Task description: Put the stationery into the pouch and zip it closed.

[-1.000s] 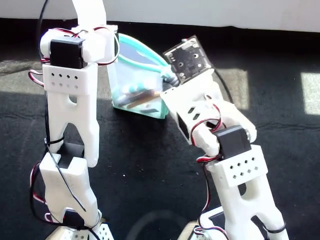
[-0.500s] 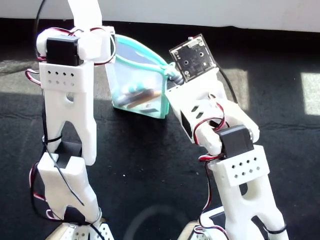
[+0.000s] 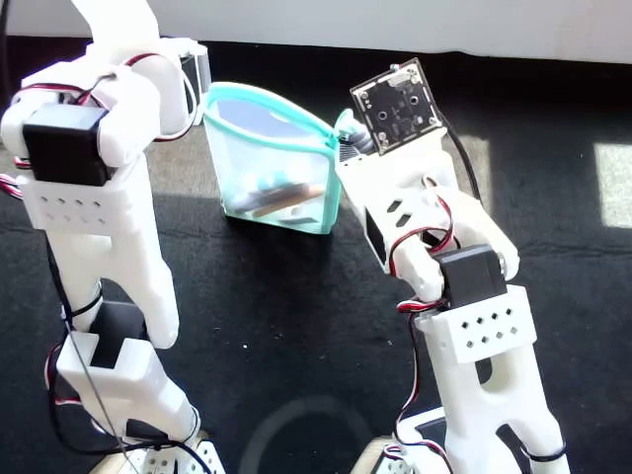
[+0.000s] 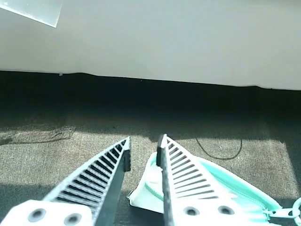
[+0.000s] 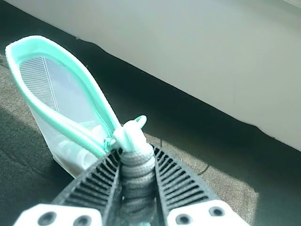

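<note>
From where I stand, the mint-green pouch [image 3: 259, 158] sits upright on the dark desk [image 3: 267, 296] between the two arms. Its mouth gapes open, and the stationery [image 3: 279, 195] lies along the bottom behind the see-through wall. Looking down from above, the right arm leans in at the pouch's near corner. Its wrist camera gives the detail: the right gripper [image 5: 136, 150] has its ribbed fingers [image 5: 176, 181] pinched tight on a grey braided cord [image 5: 137, 172]. The cord ends in a green loop [image 5: 134, 123] at the end of the zip, and the open rim arcs away beyond it. From overhead the left arm reaches past the pouch's other end, with its tip near the far corner. Its own camera shows the left gripper [image 4: 144, 145] with a narrow gap between the fingers [image 4: 186, 176] and bare desk showing through it, nothing held. The pouch's pale green corner lies just beside and under one finger, with a white wall [image 4: 164, 37] behind.
</note>
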Available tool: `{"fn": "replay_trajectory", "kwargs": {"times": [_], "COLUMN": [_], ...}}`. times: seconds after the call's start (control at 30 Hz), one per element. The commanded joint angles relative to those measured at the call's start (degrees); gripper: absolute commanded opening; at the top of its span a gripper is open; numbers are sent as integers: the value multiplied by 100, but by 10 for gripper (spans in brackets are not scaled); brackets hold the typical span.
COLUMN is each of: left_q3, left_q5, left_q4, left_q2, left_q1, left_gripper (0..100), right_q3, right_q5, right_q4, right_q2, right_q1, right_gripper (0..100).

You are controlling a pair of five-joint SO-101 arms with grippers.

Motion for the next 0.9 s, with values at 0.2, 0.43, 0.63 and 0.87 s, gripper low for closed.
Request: {"fn": "replay_trajectory", "kwargs": {"times": [0.2, 0.43, 0.63, 0.87], "left_q3": [1499, 4884, 6774, 7222], "left_q5": [53, -9, 35, 62], "left_q4": [62, -325, -2418, -3508], "left_q2": [-1095, -2360, -2870, -2958], "left_q1": [-84, 1112, 1323, 1358], "left_gripper": [34, 12, 15, 17], "right_q3": [-998, -2062, -2466, -2870], "right_q5": [88, 88, 88, 88], "right_q4": [-497, 13, 127, 136], "right_q2": [-4, 884, 1103, 1138], "right_q1": [119, 119, 110, 110], "right_gripper": [6, 6, 6, 6]}}
